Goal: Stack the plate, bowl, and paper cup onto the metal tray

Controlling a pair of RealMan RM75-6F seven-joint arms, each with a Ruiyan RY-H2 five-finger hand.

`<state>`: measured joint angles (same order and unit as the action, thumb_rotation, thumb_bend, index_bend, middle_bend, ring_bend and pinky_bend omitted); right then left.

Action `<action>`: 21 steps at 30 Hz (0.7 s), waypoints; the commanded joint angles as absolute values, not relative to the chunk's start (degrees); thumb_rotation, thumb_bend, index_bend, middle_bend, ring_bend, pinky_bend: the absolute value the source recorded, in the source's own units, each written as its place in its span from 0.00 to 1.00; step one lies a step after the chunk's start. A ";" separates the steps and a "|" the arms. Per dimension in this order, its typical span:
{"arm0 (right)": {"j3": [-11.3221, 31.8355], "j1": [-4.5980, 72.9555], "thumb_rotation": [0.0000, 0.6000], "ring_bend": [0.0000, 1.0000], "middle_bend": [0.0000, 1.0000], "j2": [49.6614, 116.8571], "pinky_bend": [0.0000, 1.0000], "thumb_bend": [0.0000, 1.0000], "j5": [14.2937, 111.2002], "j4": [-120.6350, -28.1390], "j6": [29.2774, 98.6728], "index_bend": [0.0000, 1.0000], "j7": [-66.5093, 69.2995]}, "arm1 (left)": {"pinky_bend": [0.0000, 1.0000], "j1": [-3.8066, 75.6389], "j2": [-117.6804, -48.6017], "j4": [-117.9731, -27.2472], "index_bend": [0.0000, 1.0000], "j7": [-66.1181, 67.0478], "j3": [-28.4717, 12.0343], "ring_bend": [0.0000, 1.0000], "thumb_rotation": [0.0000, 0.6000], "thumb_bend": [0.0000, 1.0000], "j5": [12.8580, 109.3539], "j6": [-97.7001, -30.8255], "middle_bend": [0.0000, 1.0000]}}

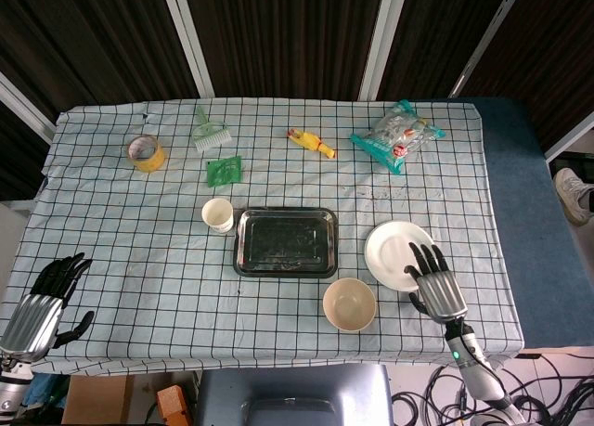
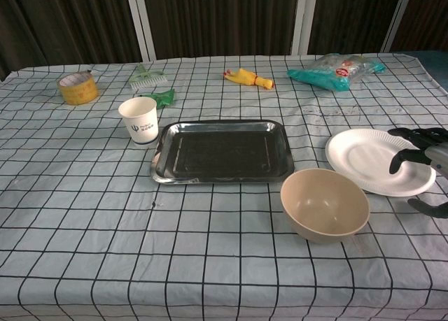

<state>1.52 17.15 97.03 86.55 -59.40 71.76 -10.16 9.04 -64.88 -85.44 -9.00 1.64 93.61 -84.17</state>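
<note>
Three things sit around the empty tray [image 1: 284, 242]: the paper cup [image 1: 218, 214] just beside its left edge, the bowl [image 1: 349, 303] near its front right corner, the plate [image 1: 397, 254] to its right. The right hand [image 1: 436, 283], fingers spread, holds nothing, its fingertips over the plate's near rim. The left hand [image 1: 45, 301] hangs open over the table's front left corner, its arm cut off.

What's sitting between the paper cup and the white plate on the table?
The metal tray lies between the paper cup and the plate, empty and flat on the checked cloth. The head view shows it best; the chest view confirms it.
</note>
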 commanded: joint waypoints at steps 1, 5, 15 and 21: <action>1.46 17.14 1.00 0.00 0.00 97.15 0.00 0.25 86.62 -59.14 71.91 0.35 -10.05 | 0.07 8.99 -64.88 -85.43 0.00 -8.97 1.65 0.00 1.00 0.37 93.54 -84.18 0.02; 1.22 17.32 1.00 0.00 0.00 97.47 0.00 0.25 86.91 -58.41 71.79 0.37 -9.77 | 0.07 8.78 -64.83 -85.49 0.00 -9.04 1.70 0.00 1.00 0.37 93.64 -84.58 0.02; 1.71 18.12 1.00 0.00 0.00 99.63 0.00 0.25 86.89 -55.35 71.63 0.41 -8.81 | 0.07 8.52 -64.70 -85.52 0.00 -8.61 1.65 0.00 1.00 0.37 93.48 -84.89 0.02; 2.16 18.45 1.00 0.00 0.00 100.68 0.00 0.25 86.79 -53.94 72.01 0.43 -8.83 | 0.07 8.50 -64.63 -85.60 0.00 -8.70 1.63 0.00 1.00 0.37 93.38 -84.81 0.02</action>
